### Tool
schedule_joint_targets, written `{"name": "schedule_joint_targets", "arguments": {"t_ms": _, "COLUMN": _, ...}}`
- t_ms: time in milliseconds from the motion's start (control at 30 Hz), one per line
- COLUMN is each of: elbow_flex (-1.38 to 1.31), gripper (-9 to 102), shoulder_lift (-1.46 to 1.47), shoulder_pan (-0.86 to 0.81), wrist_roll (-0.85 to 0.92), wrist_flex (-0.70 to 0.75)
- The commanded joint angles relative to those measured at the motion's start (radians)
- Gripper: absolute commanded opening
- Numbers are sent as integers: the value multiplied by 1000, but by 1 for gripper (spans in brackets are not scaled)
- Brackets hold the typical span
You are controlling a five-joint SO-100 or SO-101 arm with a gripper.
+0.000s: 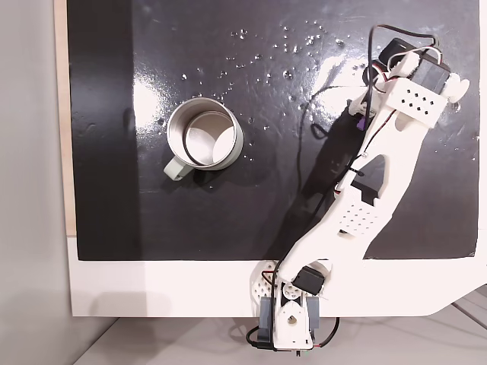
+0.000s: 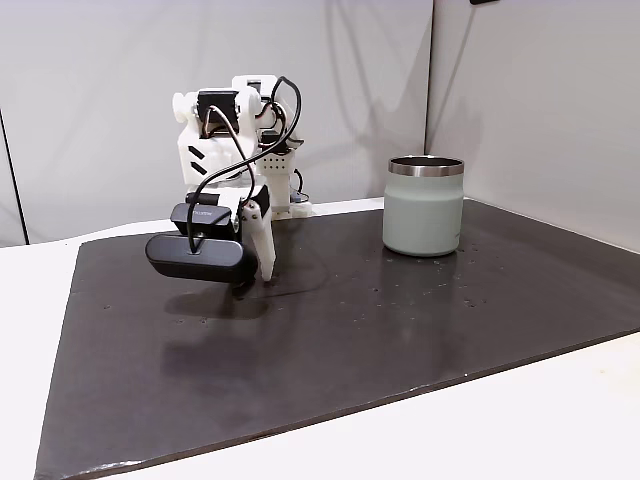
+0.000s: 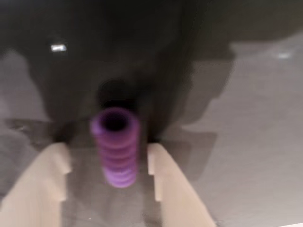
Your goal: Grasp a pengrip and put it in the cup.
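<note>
The grasping step is in hand: the pincer straddles the pengrip, fingers apart, gripping nothing. Next it must close, then carry left to the cup.

Wrist view blurred, pengrip soft-edged; claw fingers cut off below

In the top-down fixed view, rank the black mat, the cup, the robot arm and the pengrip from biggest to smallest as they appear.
1. Black mat, spanning most of the picture.
2. Robot arm; it sits nearer the camera, so its apparent size is inflated.
3. Cup.
4. Pengrip, just a purple sliver at the end effector.
</note>
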State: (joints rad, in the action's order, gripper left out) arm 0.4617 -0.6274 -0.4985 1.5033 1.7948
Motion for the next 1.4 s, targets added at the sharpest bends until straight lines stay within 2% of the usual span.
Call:
{"name": "schedule_joint_targets", "arguments": {"t_ms": 0, "elbow_flex": -32, "gripper": 3, "shoulder_lift": -5, "shoulder_pan": -8, "wrist_roll": -26, "wrist_flex": 5}}
{"name": "schedule_joint_targets", "arguments": {"t_ms": 367, "elbow_flex": -49, "gripper": 0, "shoulder_lift": -57, "shoulder_pan": -3, "wrist_roll": -89, "wrist_flex": 6}}
{"name": "schedule_joint_targets", "arguments": {"t_ms": 633, "elbow_flex": 38, "gripper": 0, "shoulder_lift": -365, "shoulder_pan": 29, "wrist_roll": -100, "wrist_flex": 6}}
{"name": "schedule_joint_targets", "arguments": {"t_ms": 800, "elbow_flex": 196, "gripper": 0, "shoulder_lift": -612, "shoulder_pan": 106, "wrist_roll": -123, "wrist_flex": 8}}
{"name": "schedule_joint_targets", "arguments": {"t_ms": 1100, "elbow_flex": 407, "gripper": 0, "shoulder_lift": -888, "shoulder_pan": 416, "wrist_roll": -445, "wrist_flex": 8}}
{"name": "schedule_joint_targets", "arguments": {"t_ms": 1367, "elbow_flex": 417, "gripper": 0, "shoulder_lift": -908, "shoulder_pan": 724, "wrist_roll": -825, "wrist_flex": 9}}
